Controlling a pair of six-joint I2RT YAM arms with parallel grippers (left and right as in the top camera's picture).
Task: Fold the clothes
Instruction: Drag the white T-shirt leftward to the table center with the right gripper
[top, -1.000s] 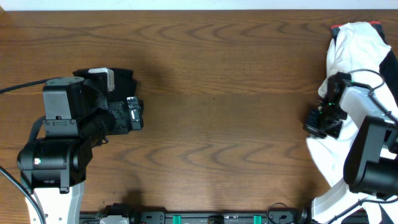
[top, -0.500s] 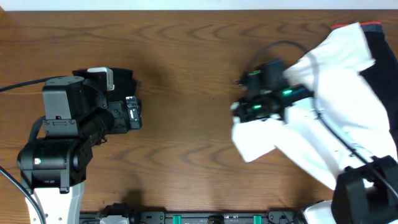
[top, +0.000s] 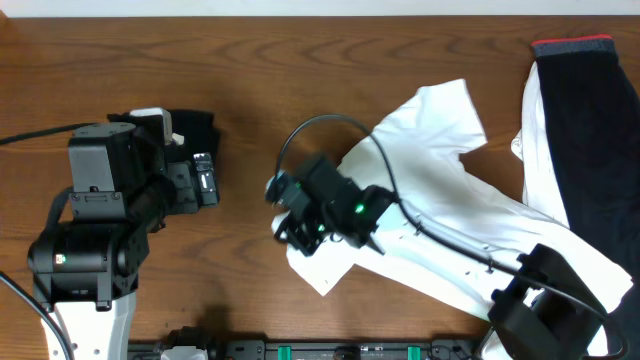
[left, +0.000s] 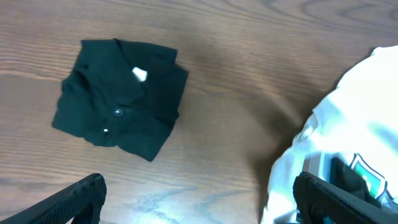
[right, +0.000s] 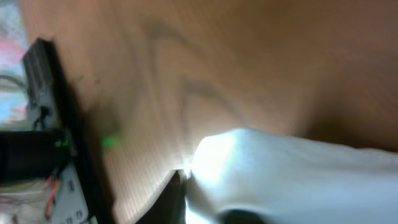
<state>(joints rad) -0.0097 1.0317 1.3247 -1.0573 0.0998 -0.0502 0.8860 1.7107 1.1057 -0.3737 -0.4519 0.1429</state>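
A white T-shirt (top: 450, 170) lies stretched across the table from the middle to the right front. My right gripper (top: 296, 232) hovers at its left corner. In the blurred right wrist view the white cloth (right: 292, 180) lies against one dark finger (right: 166, 202); the other finger is hidden, so the grip does not show. My left gripper (top: 208, 180) hangs open over bare wood at the left. A folded black garment (left: 118, 102) lies just beyond its fingers (left: 74, 199), apart from them. The white shirt's edge (left: 354, 118) reaches the right finger.
A black garment with a red band (top: 585, 120) lies at the far right. The left arm's base (top: 85, 250) fills the front left corner. A black rail (top: 350, 350) runs along the front edge. Bare wood lies between the two grippers.
The right gripper has swept from the far right to the table's middle, dragging the white T-shirt out flat behind it. The left arm has stayed put, open.
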